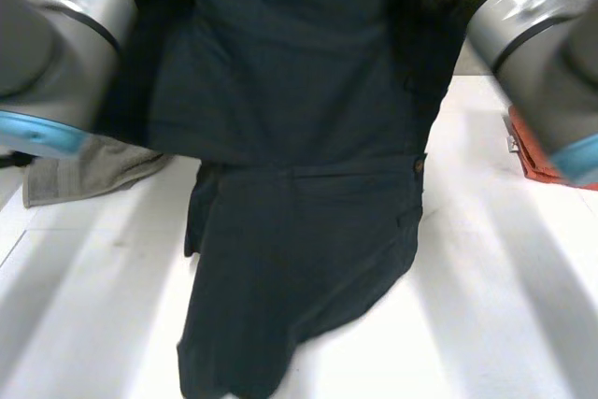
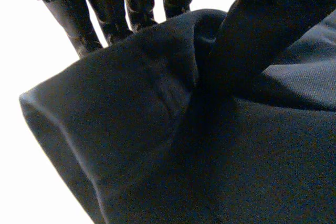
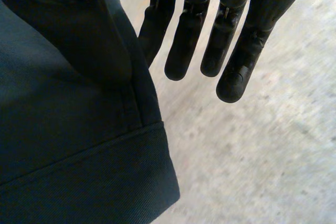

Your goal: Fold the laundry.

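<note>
Trousers (image 1: pixel 299 231) held up between both arms, lower part trailing on bench (image 1: pixel 486 306); likely so cloth hangs flat for folding. Left hand (image 2: pixel 105 9): straight fingers pinch cloth edge against thumb. Right hand (image 3: pixel 236 51): same, at hem.

The head camera sits between and behind the left arm (image 1: pixel 65 35) and right arm (image 1: pixel 533 53). It looks down at the white table (image 1: pixel 486 306) from close behind the raised dark trousers (image 1: pixel 290 184). Each wrist camera looks along its own palm from very near: the left hand (image 2: pixel 105 9) against trouser cloth, the right hand (image 3: pixel 252 40) above a grey speckled surface (image 3: pixel 273 156). All three views share one thing: the trousers.
</note>
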You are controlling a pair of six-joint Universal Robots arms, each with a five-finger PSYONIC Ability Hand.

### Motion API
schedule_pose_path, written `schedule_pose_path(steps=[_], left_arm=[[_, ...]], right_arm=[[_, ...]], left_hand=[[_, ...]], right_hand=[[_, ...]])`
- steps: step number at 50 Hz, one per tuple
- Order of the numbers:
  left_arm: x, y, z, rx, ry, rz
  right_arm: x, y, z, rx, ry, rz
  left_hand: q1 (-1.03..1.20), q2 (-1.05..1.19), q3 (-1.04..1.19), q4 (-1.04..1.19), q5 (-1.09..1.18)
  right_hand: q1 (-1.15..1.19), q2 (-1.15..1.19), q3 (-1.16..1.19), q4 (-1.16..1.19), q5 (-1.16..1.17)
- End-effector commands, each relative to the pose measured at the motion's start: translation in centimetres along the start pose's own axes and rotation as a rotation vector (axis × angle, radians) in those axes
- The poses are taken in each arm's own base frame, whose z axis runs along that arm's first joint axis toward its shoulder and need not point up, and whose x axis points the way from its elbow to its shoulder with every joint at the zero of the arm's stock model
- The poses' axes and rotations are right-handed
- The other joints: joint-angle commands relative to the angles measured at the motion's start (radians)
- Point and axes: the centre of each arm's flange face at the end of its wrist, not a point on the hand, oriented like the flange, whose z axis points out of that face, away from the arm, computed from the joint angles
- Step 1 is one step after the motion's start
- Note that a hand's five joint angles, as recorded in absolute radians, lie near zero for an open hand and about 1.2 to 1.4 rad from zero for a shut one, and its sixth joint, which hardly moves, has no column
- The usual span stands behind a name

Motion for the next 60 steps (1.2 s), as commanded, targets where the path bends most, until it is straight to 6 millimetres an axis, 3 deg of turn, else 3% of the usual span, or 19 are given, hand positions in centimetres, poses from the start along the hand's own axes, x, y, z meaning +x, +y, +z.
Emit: schedule_pose_path(steps=[1, 2, 3, 4, 6, 11, 15, 19, 23, 26, 29, 34, 37, 42, 52, 55, 56, 58, 60], left_arm=[[2.6, 12.5, 3.2, -0.084, 0.027, 0.079], [2.8, 13.3, 3.4, -0.08, 0.024, 0.086], [2.7, 14.5, 4.0, -0.071, 0.01, 0.094], [2.7, 14.9, 4.2, -0.066, 0.001, 0.095], [2.6, 15.2, 4.7, -0.052, -0.017, 0.096], [1.7, 14.4, 5.1, -0.047, -0.091, 0.098], [1.0, 12.4, 4.1, -0.073, -0.116, 0.097], [1.3, 11.4, 1.6, -0.142, -0.091, 0.092], [1.9, 10.3, -1.8, -0.232, -0.054, 0.08], [2.7, 9.1, -6.4, -0.361, 0.002, 0.064], [3.4, 8.7, -9.5, -0.452, 0.041, 0.043], [4.7, 7.8, -16.5, -0.643, 0.099, -0.068], [4.7, 7.5, -18.6, -0.683, 0.09, -0.123], [5.1, 8.5, -22.2, -0.792, 0.069, -0.231], [6.1, 11.4, -25.7, -0.945, 0.079, -0.262], [6.3, 12.6, -25.7, -0.957, 0.073, -0.262], [6.3, 12.9, -25.8, -0.959, 0.071, -0.263], [6.3, 13.5, -25.6, -0.963, 0.066, -0.262], [6.4, 13.7, -25.7, -0.967, 0.068, -0.262]], right_arm=[[-3.9, 8.0, 4.4, 0.0, 0.07, -0.124], [-4.5, 9.4, 5.3, 0.028, 0.09, -0.139], [-5.0, 10.2, 5.6, 0.032, 0.092, -0.146], [-5.3, 11.0, 6.0, 0.038, 0.098, -0.152], [-6.1, 13.2, 6.7, 0.029, 0.111, -0.169], [-6.4, 14.3, 6.8, 0.003, 0.14, -0.163], [-5.3, 12.8, 6.2, -0.01, 0.182, -0.151], [-3.9, 10.4, 4.0, -0.034, 0.176, -0.148], [-4.4, 9.2, 1.0, -0.109, 0.085, -0.147], [-4.9, 9.2, -1.7, -0.207, -0.012, -0.135], [-5.9, 10.2, -4.6, -0.348, -0.12, -0.113], [-6.6, 12.4, -8.5, -0.553, -0.249, -0.033], [-7.4, 13.4, -10.5, -0.626, -0.332, 0.037], [-8.2, 15.2, -12.1, -0.642, -0.387, 0.081], [-9.3, 18.4, -12.5, -0.566, -0.348, 0.056], [-9.7, 19.4, -12.4, -0.56, -0.347, 0.044], [-9.7, 19.8, -12.1, -0.55, -0.345, 0.047], [-9.7, 19.9, -11.9, -0.545, -0.342, 0.043], [-9.8, 20.1, -11.8, -0.549, -0.346, 0.046]], left_hand=[[0.137, 0.096, 0.101, 0.093, 0.148], [-0.024, -0.065, -0.06, -0.068, -0.013], [-0.508, -0.549, -0.544, -0.552, -0.497], [-0.704, -0.746, -0.741, -0.749, -0.694], [-0.983, -1.025, -1.02, -1.028, -0.973], [-0.983, -1.025, -1.02, -1.028, -0.973], [-0.983, -1.025, -1.02, -1.028, -0.973], [-0.974, -1.015, -1.01, -1.018, -0.963], [-0.95, -0.992, -0.986, -0.995, -0.939], [-0.918, -0.96, -0.954, -0.963, -0.907], [-0.862, -0.904, -0.899, -0.907, -0.852], [-0.71, -0.751, -0.746, -0.754, -0.699], [-0.654, -0.695, -0.69, -0.698, -0.643], [-0.58, -0.622, -0.617, -0.625, -0.569], [-0.583, -0.625, -0.619, -0.628, -0.572], [-0.609, -0.651, -0.646, -0.654, -0.599], [-0.601, -0.642, -0.637, -0.645, -0.59], [-0.601, -0.642, -0.637, -0.645, -0.59], [-0.601, -0.642, -0.637, -0.645, -0.59]], right_hand=[[0.408, 0.222, 0.78, 0.203, 0.246], [0.072, -0.114, 0.443, -0.133, -0.09], [-0.394, -0.579, -0.022, -0.598, -0.556], [-0.814, -1.0, -0.442, -1.018, -0.976], [-0.814, -1.0, -0.442, -1.018, -0.976], [-0.814, -1.0, -0.442, -1.018, -0.976], [-0.814, -1.0, -0.442, -1.018, -0.976], [-0.814, -1.0, -0.442, -1.018, -0.976], [-0.814, -1.0, -0.442, -1.018, -0.976], [-0.814, -1.0, -0.442, -1.018, -0.976], [-0.79, -0.975, -0.418, -0.994, -0.952], [-0.666, -0.852, -0.294, -0.87, -0.828], [-0.578, -0.764, -0.206, -0.782, -0.74], [-0.493, -0.678, -0.121, -0.697, -0.655], [-0.361, -0.546, 0.011, -0.565, -0.523], [-0.132, -0.318, 0.239, -0.337, -0.295], [0.188, 0.003, 0.56, -0.016, 0.026], [0.407, 0.221, 0.779, 0.202, 0.245], [0.408, 0.222, 0.78, 0.203, 0.246]])
